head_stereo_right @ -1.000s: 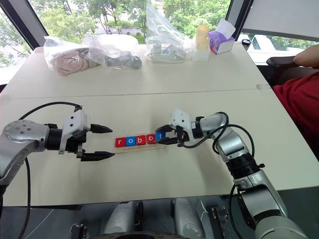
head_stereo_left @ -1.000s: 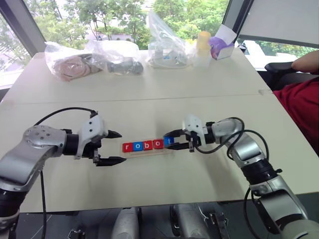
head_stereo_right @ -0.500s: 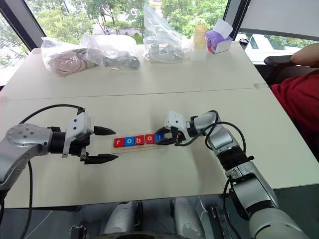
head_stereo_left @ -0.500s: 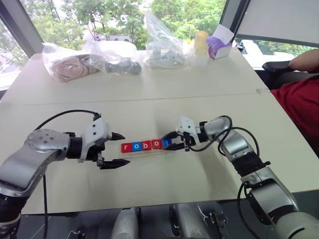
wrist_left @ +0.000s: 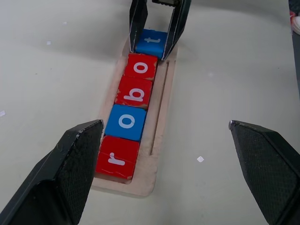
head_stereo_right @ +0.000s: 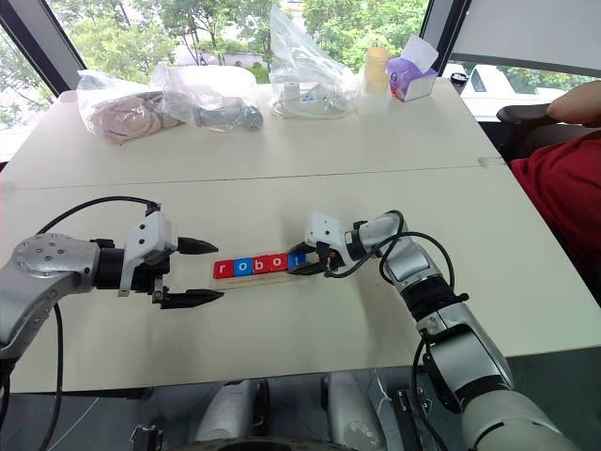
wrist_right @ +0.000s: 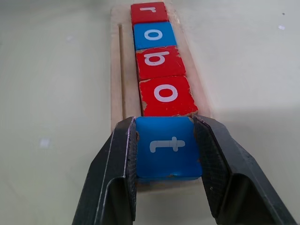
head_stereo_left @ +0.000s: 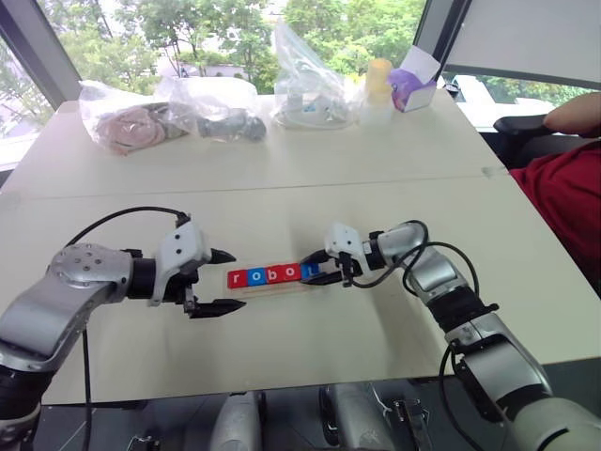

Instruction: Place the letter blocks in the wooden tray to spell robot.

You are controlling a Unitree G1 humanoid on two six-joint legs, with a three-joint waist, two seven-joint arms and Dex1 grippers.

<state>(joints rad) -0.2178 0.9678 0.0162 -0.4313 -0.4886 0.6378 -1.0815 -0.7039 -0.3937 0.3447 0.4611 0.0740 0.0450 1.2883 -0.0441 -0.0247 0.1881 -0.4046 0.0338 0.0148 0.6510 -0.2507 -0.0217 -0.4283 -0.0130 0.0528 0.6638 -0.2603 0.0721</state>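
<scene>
Tray: narrow, shallow light-wood tray (wrist_left: pixel 157 140) with raised rim and rounded corners, lying on the pale table (head_stereo_left: pixel 310 178) between the two hands.
Blocks in tray: red square block "r" (wrist_left: pixel 117 157), blue square block "o" (wrist_left: pixel 125 122), red square block "b" (wrist_left: pixel 134 92), red square block "o" (wrist_left: pixel 140 67), touching in one row.
Last block: blue square block "t" (wrist_right: pixel 168 148) at the tray's end toward the right hand, touching the second "o".
Right hand (wrist_right: pixel 166 154): two black fingers pinching the "t" block by its two opposite sides.
Left hand (head_stereo_left: pixel 221 281): fingers spread wide, holding nothing, just beside the tray's "r" end, apart from it.
Far table edge: clear plastic bags (head_stereo_left: pixel 174 108) with contents, a purple box (head_stereo_left: pixel 417 86).
Right margin: a person in red (head_stereo_left: pixel 568 202), seated.
</scene>
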